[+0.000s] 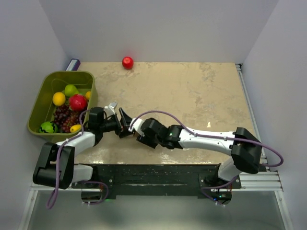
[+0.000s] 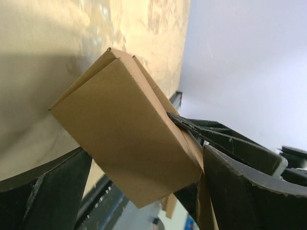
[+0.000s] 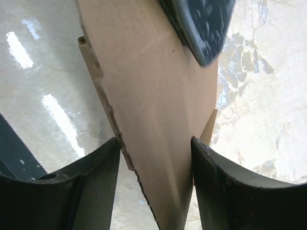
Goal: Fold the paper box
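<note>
Paper box [image 2: 124,129], part-folded, is held over the table [image 1: 192,96] near its front-left, betw. both grippers. Right gripper [image 3: 154,148] pinches a panel. Left gripper [image 2: 148,191] is spread wide around the box, no contact seen. Prob. light, thin cardboard that bends at creases and crushes easily, so grip flat panels near an edge, gently.

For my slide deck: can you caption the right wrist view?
The right gripper pinches a panel of the brown paper box, with the mottled tabletop behind.
</note>
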You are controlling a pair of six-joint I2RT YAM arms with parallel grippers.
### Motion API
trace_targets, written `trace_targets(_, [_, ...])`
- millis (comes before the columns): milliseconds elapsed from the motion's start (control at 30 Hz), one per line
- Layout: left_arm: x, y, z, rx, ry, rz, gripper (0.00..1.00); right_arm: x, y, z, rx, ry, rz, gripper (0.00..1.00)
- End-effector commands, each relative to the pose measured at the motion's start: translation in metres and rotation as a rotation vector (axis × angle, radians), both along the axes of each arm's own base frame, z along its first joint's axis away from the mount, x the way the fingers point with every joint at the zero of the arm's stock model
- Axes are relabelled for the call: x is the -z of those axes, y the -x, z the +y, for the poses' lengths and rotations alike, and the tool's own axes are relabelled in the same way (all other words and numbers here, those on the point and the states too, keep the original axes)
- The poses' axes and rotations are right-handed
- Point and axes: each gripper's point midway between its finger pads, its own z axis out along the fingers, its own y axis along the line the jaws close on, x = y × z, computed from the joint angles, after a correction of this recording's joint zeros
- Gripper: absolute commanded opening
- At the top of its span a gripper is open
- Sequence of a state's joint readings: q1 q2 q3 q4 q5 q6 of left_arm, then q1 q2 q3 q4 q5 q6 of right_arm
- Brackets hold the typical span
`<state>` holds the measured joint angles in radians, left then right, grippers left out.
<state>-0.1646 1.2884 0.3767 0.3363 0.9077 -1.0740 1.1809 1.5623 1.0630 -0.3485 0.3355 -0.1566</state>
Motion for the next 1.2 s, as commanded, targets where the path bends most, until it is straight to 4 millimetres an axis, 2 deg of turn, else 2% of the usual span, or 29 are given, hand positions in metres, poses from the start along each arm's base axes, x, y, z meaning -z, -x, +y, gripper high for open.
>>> trace_targets(0, [-0.021, -0.052, 0.019, -0.095, -0.145, -0.275, 1.00, -0.006, 0.000, -0.027, 0.024, -0.006, 0.188, 0.53])
trace_targets(133, [-0.024, -0.075, 0.025, -0.129, -0.209, -0.328, 1.00, -0.001, 0.004, -0.026, 0.006, 0.012, 0.229, 0.52])
trace_targets(200, [-0.033, -0.091, 0.029, -0.154, -0.253, -0.362, 1.00, 0.003, 0.004, -0.028, 0.006, 0.027, 0.241, 0.52])
trace_targets(300, [-0.039, -0.102, 0.035, -0.155, -0.326, -0.436, 1.00, 0.007, 0.003, -0.030, 0.000, 0.026, 0.284, 0.52])
trace_targets(400, [-0.041, -0.102, 0.042, -0.143, -0.397, -0.495, 1.00, 0.008, -0.007, -0.035, 0.016, 0.040, 0.325, 0.54])
trace_targets(433, [-0.044, -0.100, 0.045, -0.131, -0.425, -0.524, 1.00, 0.014, -0.014, -0.039, 0.030, 0.053, 0.357, 0.54])
trace_targets(567, [-0.048, -0.098, 0.053, -0.127, -0.496, -0.562, 1.00, 0.011, -0.036, -0.041, 0.049, 0.085, 0.371, 0.55])
trace_targets(700, [-0.049, -0.095, 0.053, -0.124, -0.500, -0.580, 1.00, 0.018, -0.050, -0.039, 0.041, 0.150, 0.420, 0.57])
trace_targets(800, [-0.046, -0.093, 0.053, -0.112, -0.503, -0.578, 1.00, 0.024, -0.059, -0.037, 0.029, 0.177, 0.455, 0.62])
trace_targets(900, [-0.045, -0.092, 0.052, -0.100, -0.500, -0.579, 1.00, 0.031, -0.065, -0.034, 0.016, 0.183, 0.488, 0.72])
trace_targets(933, [-0.044, -0.092, 0.051, -0.094, -0.498, -0.576, 1.00, 0.033, -0.069, -0.036, 0.023, 0.188, 0.493, 0.78])
trace_targets(1033, [-0.042, -0.091, 0.049, -0.079, -0.487, -0.569, 1.00, 0.038, -0.077, -0.039, 0.041, 0.215, 0.493, 0.82])
trace_targets(1167, [-0.045, -0.091, 0.049, -0.075, -0.488, -0.587, 1.00, 0.033, -0.086, -0.036, 0.048, 0.193, 0.450, 0.86])
